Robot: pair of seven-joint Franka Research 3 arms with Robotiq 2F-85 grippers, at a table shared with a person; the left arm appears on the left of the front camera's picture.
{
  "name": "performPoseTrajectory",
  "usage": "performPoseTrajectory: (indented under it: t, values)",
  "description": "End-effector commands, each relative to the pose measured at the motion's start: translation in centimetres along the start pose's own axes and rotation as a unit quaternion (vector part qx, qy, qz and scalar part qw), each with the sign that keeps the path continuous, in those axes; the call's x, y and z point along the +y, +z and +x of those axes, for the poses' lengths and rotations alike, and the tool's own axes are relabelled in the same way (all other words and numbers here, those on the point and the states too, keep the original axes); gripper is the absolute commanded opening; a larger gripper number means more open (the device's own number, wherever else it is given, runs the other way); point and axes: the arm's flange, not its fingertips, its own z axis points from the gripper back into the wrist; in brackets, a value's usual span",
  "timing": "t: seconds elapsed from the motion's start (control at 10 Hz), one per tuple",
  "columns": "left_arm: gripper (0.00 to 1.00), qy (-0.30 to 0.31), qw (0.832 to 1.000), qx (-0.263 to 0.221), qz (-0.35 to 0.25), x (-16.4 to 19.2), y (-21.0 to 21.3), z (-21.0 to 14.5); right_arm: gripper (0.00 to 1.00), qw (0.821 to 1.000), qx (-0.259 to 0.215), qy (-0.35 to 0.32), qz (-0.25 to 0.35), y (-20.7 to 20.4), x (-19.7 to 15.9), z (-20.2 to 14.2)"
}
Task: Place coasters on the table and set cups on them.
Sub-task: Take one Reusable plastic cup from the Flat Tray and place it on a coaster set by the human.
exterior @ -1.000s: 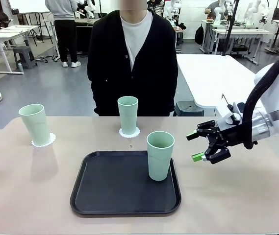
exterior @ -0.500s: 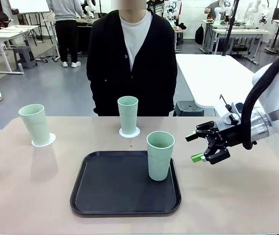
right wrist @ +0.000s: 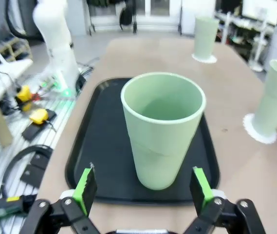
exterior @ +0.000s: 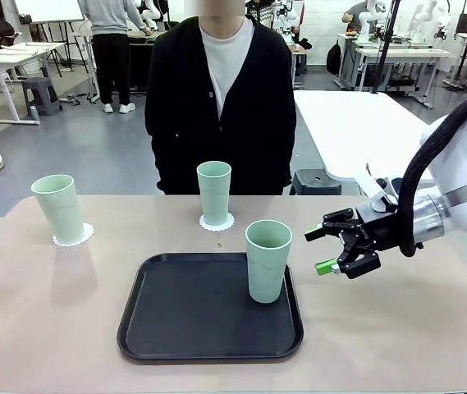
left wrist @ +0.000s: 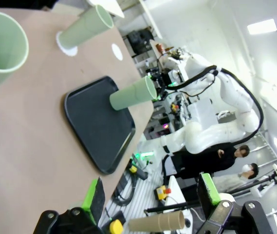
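Three mint-green cups stand on the table. The left cup rests on a coaster, and the middle cup on another coaster. A third cup stands on the black tray. My right gripper hovers open just right of it, fingers pointing at it. In the right wrist view this cup stands ahead of the open right gripper, apart from both pads. My left gripper is open, holding nothing. A bare white coaster lies on the table beyond the tray.
A person in a black cardigan stands at the far edge, behind the middle cup. The tray lies mid-table near the robot's side. A white table stands behind on the right.
My right gripper has moved left, closer to the cup on the tray, and stays open. The cups and coasters have not moved.
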Motion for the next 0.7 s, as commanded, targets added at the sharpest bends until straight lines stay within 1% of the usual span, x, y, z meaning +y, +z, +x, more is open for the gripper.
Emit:
performPoseTrajectory:
  t: [0.0,0.2,0.6]
  values:
    - [1.0,0.001,1.0,-0.008,0.0,-0.2,0.0,0.1,1.0,0.999,-0.046,0.0,0.007,-1.1,-1.6,-1.5]
    - [1.0,0.001,1.0,-0.008,0.0,-0.2,0.0,0.1,1.0,0.999,-0.046,0.006,0.015,-2.5,-1.9,-2.0]
    - [1.0,0.001,1.0,-0.008,0.0,-0.2,0.0,0.1,1.0,0.999,-0.036,0.033,0.011,-4.8,-2.2,-2.0]
